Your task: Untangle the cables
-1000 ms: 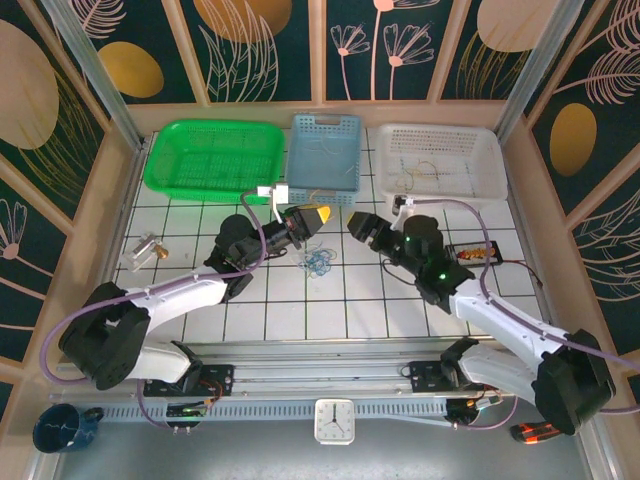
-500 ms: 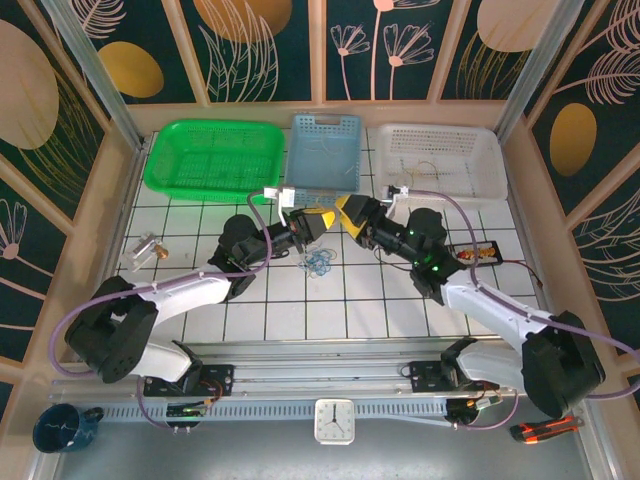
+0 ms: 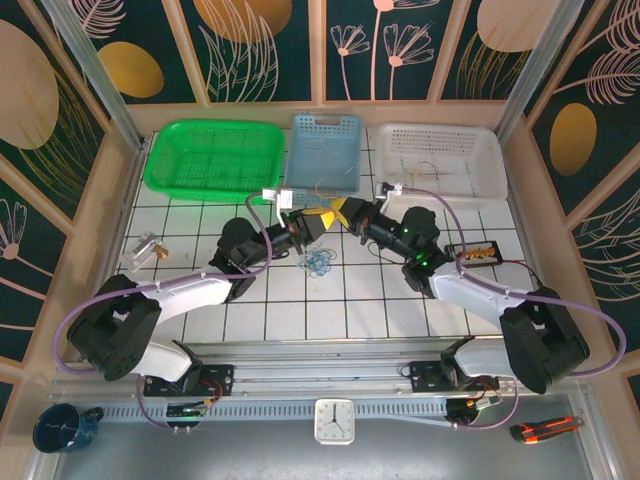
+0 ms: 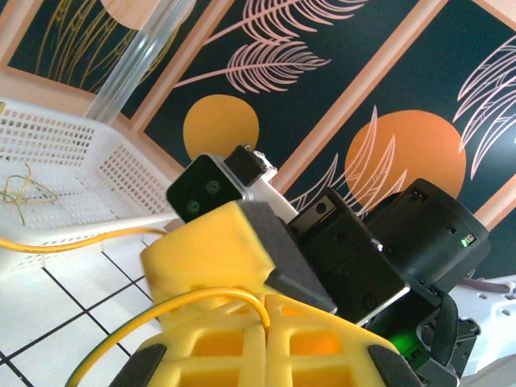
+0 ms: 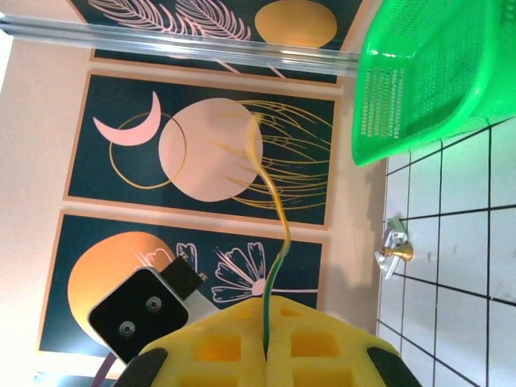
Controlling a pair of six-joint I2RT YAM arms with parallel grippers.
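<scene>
A thin yellow cable (image 4: 205,292) is pinched between the yellow fingers of my left gripper (image 4: 272,305), which is shut on it above the table's middle. My right gripper (image 5: 267,310) is shut on the same yellow-green cable (image 5: 270,282), which rises from its fingertips. From above, the left gripper (image 3: 318,220) and right gripper (image 3: 345,212) nearly touch tip to tip. Just below them, a small coil of blue cable (image 3: 318,263) lies on the tiles. Another yellowish cable (image 3: 425,168) lies in the white basket (image 3: 470,180).
Along the back stand a green basket (image 3: 165,170), a blue basket (image 3: 325,180) and the white one. A black tray with orange parts (image 3: 473,253) sits right of my right arm. A small clear and brass part (image 3: 148,250) lies at the left.
My right gripper has swung left to meet the left gripper and has gone from open to shut on the yellow cable. The left gripper has stayed shut and shifted only slightly.
</scene>
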